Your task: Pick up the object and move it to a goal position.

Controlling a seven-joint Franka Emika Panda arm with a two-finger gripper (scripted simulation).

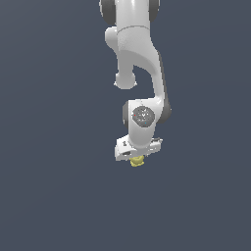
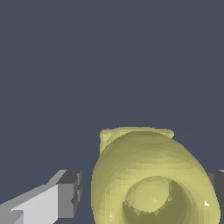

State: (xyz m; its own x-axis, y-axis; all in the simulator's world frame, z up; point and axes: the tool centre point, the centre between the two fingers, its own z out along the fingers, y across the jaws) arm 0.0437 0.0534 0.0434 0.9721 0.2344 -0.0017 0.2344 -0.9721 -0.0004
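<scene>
The object [image 1: 137,161] is a small pale-yellow knobbly lump, peeking out just under the white hand in the exterior view. In the wrist view the object [image 2: 148,175] fills the space between the fingers, its ring-like hollow top facing the camera. My gripper [image 2: 144,192] straddles it. One dark fingertip pad [image 2: 72,192] stands a small gap away from the lump, while the other pad [image 2: 217,186] sits at its opposite edge. In the exterior view the gripper [image 1: 138,156] is lowered over the object and its fingers are mostly hidden by the hand.
A flat dark grey-blue surface [image 1: 54,196] stretches all around. The white arm [image 1: 139,59] comes in from the exterior view's top.
</scene>
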